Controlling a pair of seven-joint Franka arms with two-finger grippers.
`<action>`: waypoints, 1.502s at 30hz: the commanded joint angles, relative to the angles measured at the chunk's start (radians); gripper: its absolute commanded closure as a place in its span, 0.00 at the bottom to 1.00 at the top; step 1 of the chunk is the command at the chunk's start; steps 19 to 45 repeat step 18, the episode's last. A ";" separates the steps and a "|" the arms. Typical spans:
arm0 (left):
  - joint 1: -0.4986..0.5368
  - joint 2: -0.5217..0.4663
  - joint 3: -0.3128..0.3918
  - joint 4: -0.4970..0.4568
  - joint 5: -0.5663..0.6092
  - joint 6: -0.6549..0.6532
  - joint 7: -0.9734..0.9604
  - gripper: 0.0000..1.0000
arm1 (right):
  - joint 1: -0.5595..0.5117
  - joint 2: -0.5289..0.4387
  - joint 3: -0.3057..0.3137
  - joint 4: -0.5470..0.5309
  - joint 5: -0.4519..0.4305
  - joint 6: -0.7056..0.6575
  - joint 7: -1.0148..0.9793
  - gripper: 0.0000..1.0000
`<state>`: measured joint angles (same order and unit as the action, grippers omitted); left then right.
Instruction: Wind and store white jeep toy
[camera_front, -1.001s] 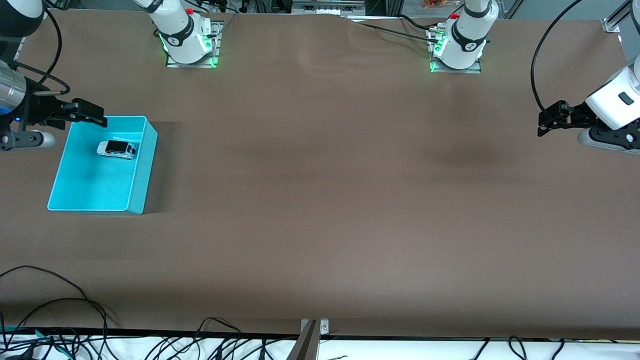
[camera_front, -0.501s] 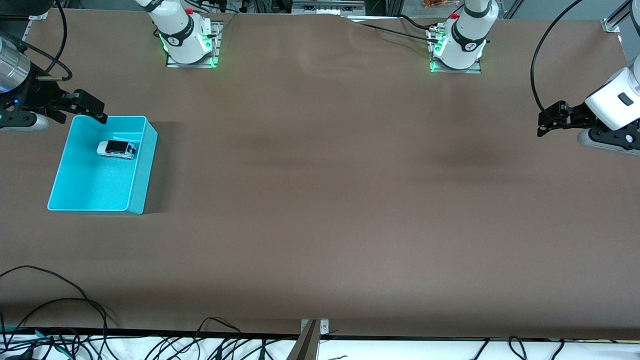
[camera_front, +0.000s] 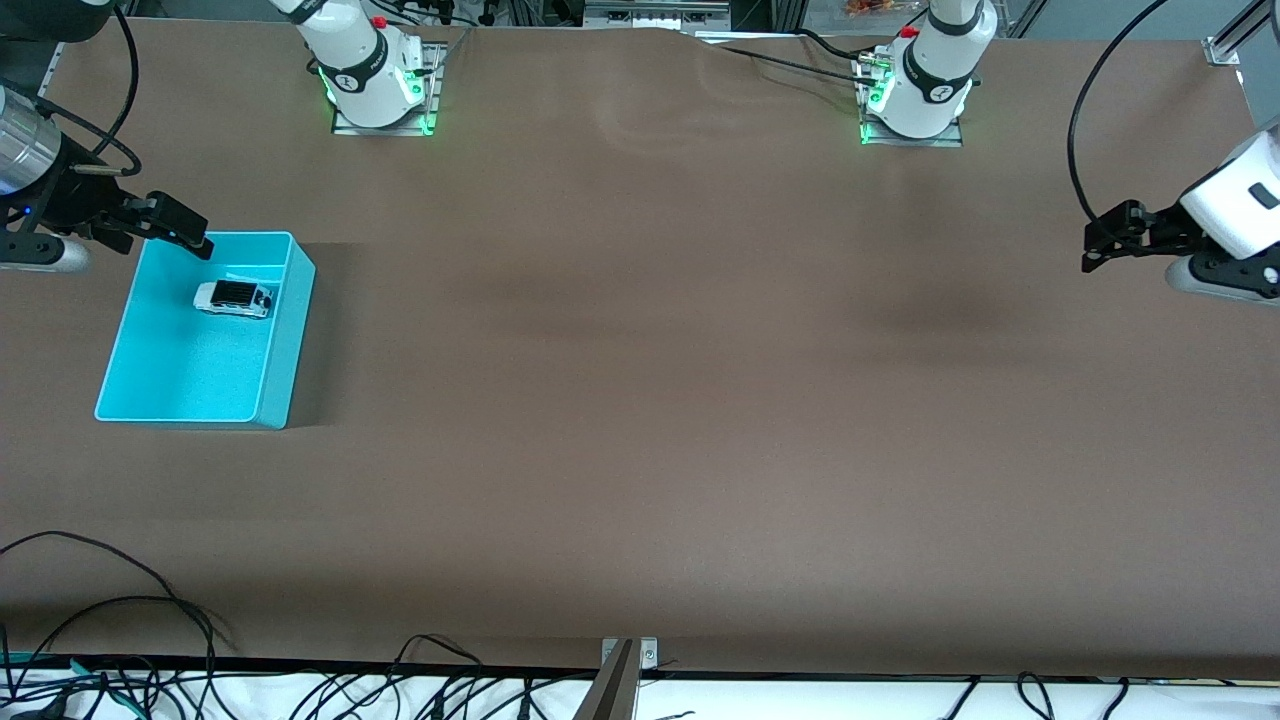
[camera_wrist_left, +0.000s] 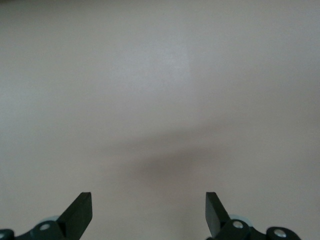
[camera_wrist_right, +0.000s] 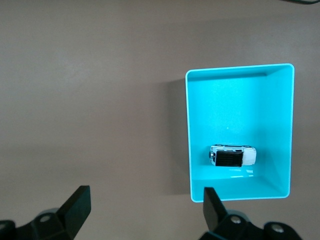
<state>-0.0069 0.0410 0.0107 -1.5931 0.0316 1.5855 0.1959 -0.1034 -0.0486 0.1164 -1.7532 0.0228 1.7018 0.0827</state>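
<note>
**Jeep toy lies in the bin, both grippers up and empty**

The right gripper (camera_front: 185, 228) hangs in the air at the right arm's end of the table, over the bin's corner that lies farthest from the front camera. Its fingers (camera_wrist_right: 212, 202) are spread wide apart with nothing between them. The left gripper (camera_front: 1100, 240) hangs over bare table (camera_front: 640, 400) at the left arm's end, well apart from everything else; its fingers (camera_wrist_left: 80, 212) are likewise released and empty, with only the brown surface under them.

The turquoise bin (camera_front: 285, 345) sits flat on the table near the right arm's end. Inside it lies the white jeep toy (camera_front: 233, 298), upright on its wheels with its black roof showing, in the half of the bin farther from the front camera. In the right wrist view the white jeep toy (camera_wrist_right: 232, 156) rests on the floor of the turquoise bin (camera_wrist_right: 189, 135), close to one short wall.
</note>
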 joint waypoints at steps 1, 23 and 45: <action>-0.001 0.017 0.005 0.045 -0.015 -0.036 -0.006 0.00 | -0.015 0.006 0.017 0.014 -0.017 -0.001 0.014 0.00; -0.002 0.019 0.005 0.047 -0.015 -0.036 -0.006 0.00 | -0.015 0.012 0.016 0.014 -0.017 -0.024 -0.020 0.00; -0.002 0.019 0.005 0.047 -0.015 -0.036 -0.006 0.00 | -0.015 0.012 0.016 0.014 -0.017 -0.024 -0.020 0.00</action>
